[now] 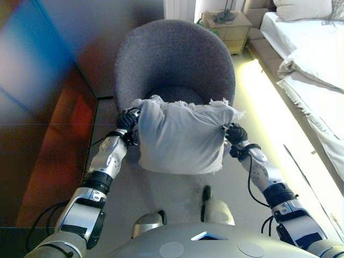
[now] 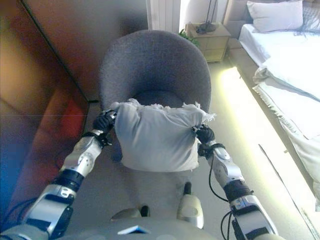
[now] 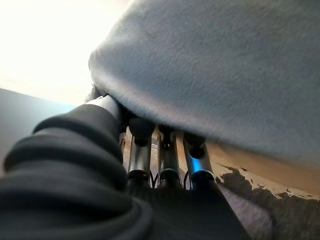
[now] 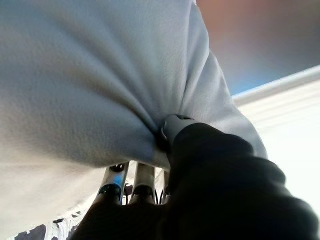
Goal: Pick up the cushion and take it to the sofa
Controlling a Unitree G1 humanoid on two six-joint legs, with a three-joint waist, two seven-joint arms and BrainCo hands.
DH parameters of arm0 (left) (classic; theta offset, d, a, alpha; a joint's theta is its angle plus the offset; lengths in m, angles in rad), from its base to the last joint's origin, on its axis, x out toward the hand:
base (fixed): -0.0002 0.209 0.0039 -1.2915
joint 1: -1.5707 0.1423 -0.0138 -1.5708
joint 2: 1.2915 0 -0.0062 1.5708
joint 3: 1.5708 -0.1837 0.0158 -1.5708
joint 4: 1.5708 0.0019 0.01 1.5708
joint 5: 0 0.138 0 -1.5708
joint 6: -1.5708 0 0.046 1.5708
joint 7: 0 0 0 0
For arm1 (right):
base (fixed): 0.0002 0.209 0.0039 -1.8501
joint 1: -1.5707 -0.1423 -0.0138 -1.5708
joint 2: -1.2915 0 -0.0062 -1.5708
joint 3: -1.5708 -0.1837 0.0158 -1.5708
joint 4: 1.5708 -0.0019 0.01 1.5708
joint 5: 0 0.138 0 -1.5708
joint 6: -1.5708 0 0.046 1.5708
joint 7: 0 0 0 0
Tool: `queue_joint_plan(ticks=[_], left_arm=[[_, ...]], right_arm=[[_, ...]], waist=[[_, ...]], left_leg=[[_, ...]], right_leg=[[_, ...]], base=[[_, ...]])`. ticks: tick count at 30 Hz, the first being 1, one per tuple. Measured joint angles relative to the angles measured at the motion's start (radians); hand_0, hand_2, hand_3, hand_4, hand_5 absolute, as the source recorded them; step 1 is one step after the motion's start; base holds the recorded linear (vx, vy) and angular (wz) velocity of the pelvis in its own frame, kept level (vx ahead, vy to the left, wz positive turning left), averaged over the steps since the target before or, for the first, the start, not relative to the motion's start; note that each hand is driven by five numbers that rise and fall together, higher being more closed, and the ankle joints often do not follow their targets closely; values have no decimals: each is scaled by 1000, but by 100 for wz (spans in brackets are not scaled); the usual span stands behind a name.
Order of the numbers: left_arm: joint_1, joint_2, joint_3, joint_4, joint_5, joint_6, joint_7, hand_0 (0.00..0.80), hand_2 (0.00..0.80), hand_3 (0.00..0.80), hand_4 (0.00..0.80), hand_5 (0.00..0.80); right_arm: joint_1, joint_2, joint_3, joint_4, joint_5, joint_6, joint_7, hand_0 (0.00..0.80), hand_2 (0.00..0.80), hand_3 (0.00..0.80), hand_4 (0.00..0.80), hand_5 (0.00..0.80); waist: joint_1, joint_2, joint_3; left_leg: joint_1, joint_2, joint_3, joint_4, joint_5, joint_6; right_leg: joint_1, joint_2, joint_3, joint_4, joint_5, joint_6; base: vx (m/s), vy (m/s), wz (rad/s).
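A light grey cushion (image 1: 181, 137) with frayed white edges hangs between my two hands, held up in front of a round dark grey armchair (image 1: 174, 59). My left hand (image 1: 128, 121) grips its left upper corner, fingers (image 3: 141, 131) curled into the cloth. My right hand (image 1: 235, 134) grips its right upper corner, thumb (image 4: 172, 127) pinching a fold. The cushion (image 2: 156, 135) is clear of the chair seat and the floor.
A dark reddish wall or cabinet (image 1: 48, 107) runs along my left. A bed with white bedding (image 1: 312, 59) lies at the right, with a small wooden nightstand (image 1: 230, 29) behind the chair. Pale floor (image 1: 263, 107) lies between chair and bed.
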Motion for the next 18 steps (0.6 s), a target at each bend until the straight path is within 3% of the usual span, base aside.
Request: queue_joint_plan(ticks=[2, 4, 6, 10, 11, 13, 15, 16, 18], left_arm=[[3, -42, -5, -1, 0, 0, 1, 800, 800, 800, 800, 800], [1, -62, -2, -13, 1, 0, 1, 800, 800, 800, 800, 800], [-1, -63, 5, -17, 1, -2, 2, 800, 800, 800, 800, 800], [-1, -65, 41, -26, 1, -2, 10, 800, 800, 800, 800, 800], [-1, -61, 42, -31, 1, -2, 16, 800, 800, 800, 800, 800], [4, -58, 48, -31, 1, -2, 26, 800, 800, 800, 800, 800], [14, -63, 64, -31, 1, -5, 33, 800, 800, 800, 800, 800], [17, -66, 76, -31, 1, -10, 37, 800, 800, 800, 800, 800], [17, -63, 88, -41, 1, -33, 39, 800, 800, 800, 800, 800]], right_arm=[[1, -37, -7, 7, 0, 1, 1, 800, 800, 800, 800, 800], [1, -72, -8, 3, 0, 1, 11, 800, 800, 800, 800, 800], [-2, -69, -18, -4, 0, 2, 22, 800, 800, 800, 800, 800], [-6, -68, -32, -45, -5, 3, 46, 800, 800, 800, 800, 800], [-10, -66, -32, -47, -11, 6, 52, 800, 800, 800, 800, 800], [-13, -59, -27, -50, -19, 17, 54, 800, 800, 800, 800, 800], [-16, -60, -14, -59, -31, 27, 58, 800, 800, 800, 800, 800], [-16, -55, -2, -62, -31, 27, 61, 800, 800, 800, 800, 800], [-17, -40, 3, -69, -31, 27, 64, 800, 800, 800, 800, 800]], waist=[[-3, 26, 5], [-30, 48, -1], [-27, 31, -4], [-32, 38, -13], [-24, 37, -13], [-3, 29, -18], [32, 29, -22], [39, 24, -26], [31, 15, -32]], left_leg=[[-10, 2, 39, 139, -72, -3], [-2, 17, 53, 151, -136, 1], [44, 44, 53, 107, -139, -11], [62, 99, 63, 120, -156, -50], [57, 104, 68, 149, -161, -58], [-21, 97, 77, 354, -162, -74], [-108, 98, 70, 569, -88, -124], [-130, 97, 63, 626, -34, -134], [-187, 94, 61, 720, 47, -111]], right_leg=[[1, 26, -10, 30, 1, -1], [11, 62, -41, 59, 20, -30], [10, 89, -44, 89, 23, -65], [-8, 126, -95, 152, -33, -166], [-12, 132, -95, 170, -51, -191], [4, 127, -111, 169, -72, -214], [40, 119, -106, 148, -72, -227], [56, 116, -106, 144, -74, -237], [86, 110, -110, 115, -88, -258]], base=[[365, -116, 15], [404, -183, 18], [350, -197, -5], [280, -220, -11], [266, -258, -20], [249, -234, -35], [175, -131, -68], [165, -86, -39], [165, -38, -2]])
